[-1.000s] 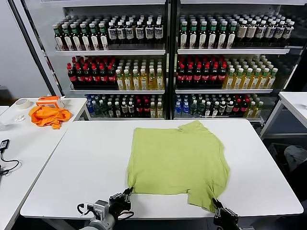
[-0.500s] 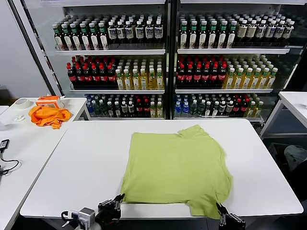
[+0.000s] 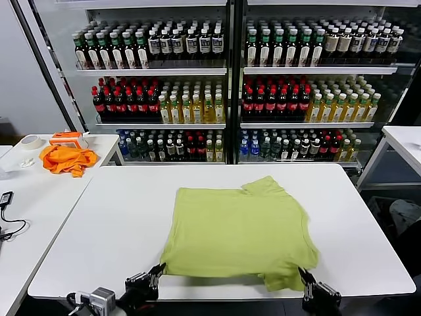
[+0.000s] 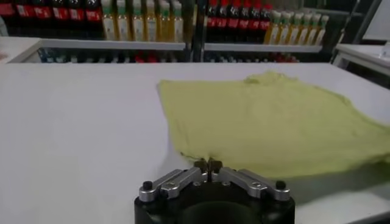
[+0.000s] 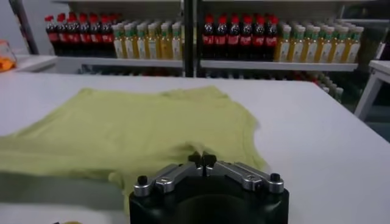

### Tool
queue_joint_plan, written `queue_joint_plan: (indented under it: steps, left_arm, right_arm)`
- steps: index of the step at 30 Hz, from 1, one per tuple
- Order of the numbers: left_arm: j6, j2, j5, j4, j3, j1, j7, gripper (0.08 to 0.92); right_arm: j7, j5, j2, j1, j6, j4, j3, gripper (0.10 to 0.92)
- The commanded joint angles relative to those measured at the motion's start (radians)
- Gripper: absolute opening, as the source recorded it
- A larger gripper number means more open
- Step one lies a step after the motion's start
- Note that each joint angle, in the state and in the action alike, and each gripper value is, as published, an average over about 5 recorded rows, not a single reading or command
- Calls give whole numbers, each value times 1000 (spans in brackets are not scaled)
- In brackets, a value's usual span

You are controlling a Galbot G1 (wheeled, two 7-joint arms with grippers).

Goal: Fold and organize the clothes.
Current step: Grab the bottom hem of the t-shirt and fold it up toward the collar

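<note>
The lime T-shirt (image 3: 240, 229) lies on the white table (image 3: 118, 217), its near edge at the table's front edge. My left gripper (image 3: 158, 270) is shut on the shirt's near left corner; in the left wrist view (image 4: 207, 164) the fingertips pinch the fabric (image 4: 274, 122). My right gripper (image 3: 304, 273) is shut on the shirt's near right corner; in the right wrist view (image 5: 202, 159) the fingertips pinch the cloth (image 5: 122, 131). Both grippers sit at the table's front edge. The collar end points to the right.
A bright orange garment (image 3: 64, 158) and a tape roll (image 3: 30, 141) lie on a side table at the left. Drink shelves (image 3: 230, 85) stand behind. Another table (image 3: 404, 141) is at the right. A cable (image 3: 6, 217) lies at the left edge.
Both grippers have pulled the shirt's near edge toward the table's front edge, dragging the whole shirt closer to me. The grippers sit higher over the table.
</note>
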Motion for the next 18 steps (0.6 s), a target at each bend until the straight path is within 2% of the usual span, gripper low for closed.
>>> queue_joint_plan:
  steps: [1, 8, 18]
  left_arm:
    - [-59, -28, -42, 228, 74, -278, 72, 83]
    - [-71, -76, -38, 371, 149, -438, 94, 83]
    - [-67, -98, -15, 497, 195, -518, 115, 83]
  right_arm:
    - [11, 44, -6, 203, -56, -97, -28, 105]
    - [17, 49, 0, 290, -95, -182, -77, 105]
    - [62, 79, 34, 333, -137, -234, -111, 105]
